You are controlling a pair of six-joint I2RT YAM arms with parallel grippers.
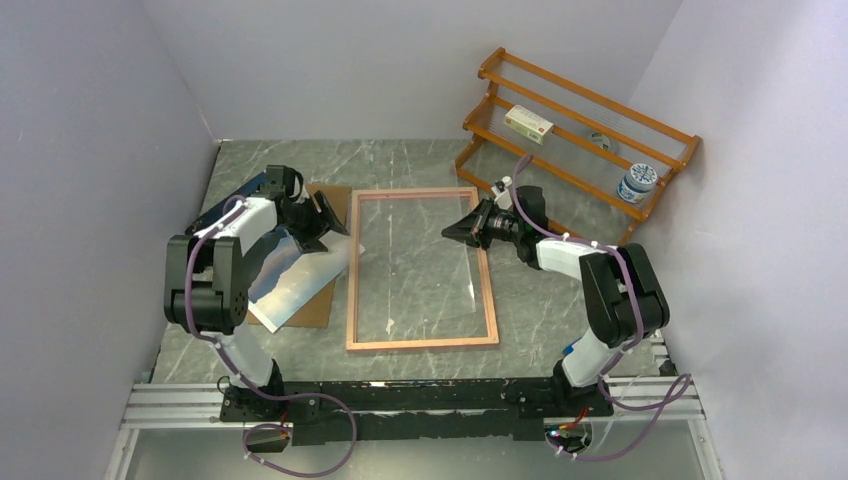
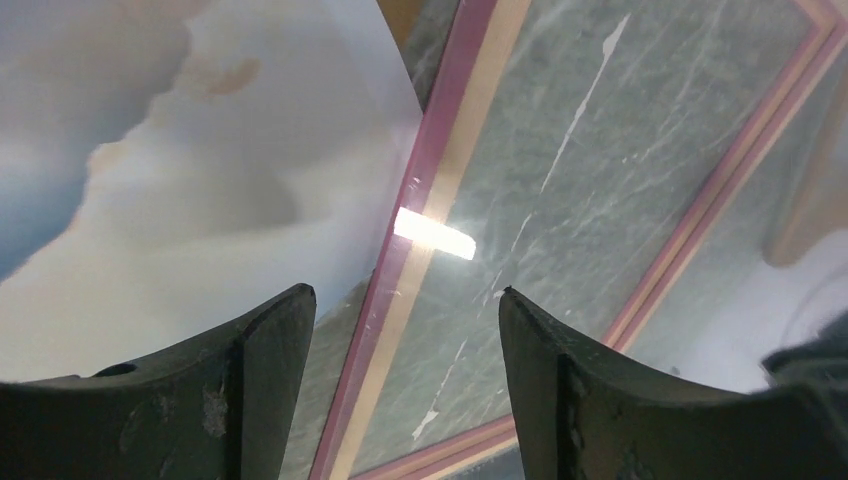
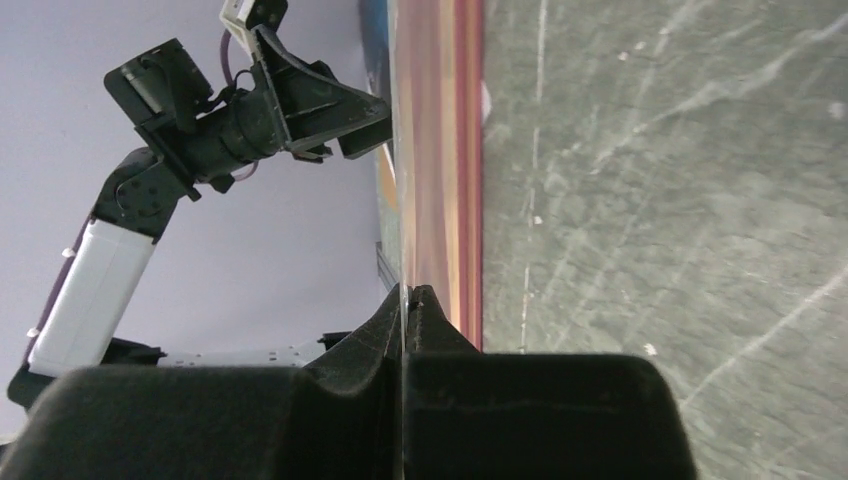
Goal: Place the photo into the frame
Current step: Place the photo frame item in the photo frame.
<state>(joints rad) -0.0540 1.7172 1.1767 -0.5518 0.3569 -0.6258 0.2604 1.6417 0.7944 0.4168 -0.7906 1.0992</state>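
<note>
The frame (image 1: 420,343) lies flat on the marble table (image 1: 300,160), and above its rails a clear sheet (image 1: 420,260) is held up. The photo (image 1: 300,280) is outside it, curled on a brown backing board (image 1: 312,312) just left, one corner reaching the frame's left rail. The left gripper (image 2: 405,296) hangs over that corner, jaws spread and holding nothing. The right gripper (image 3: 405,292) is pressed together on the clear sheet's thin edge. The orange rack (image 1: 590,100) holds a small box (image 1: 528,123) and a blue-and-white jar (image 1: 636,183).
</note>
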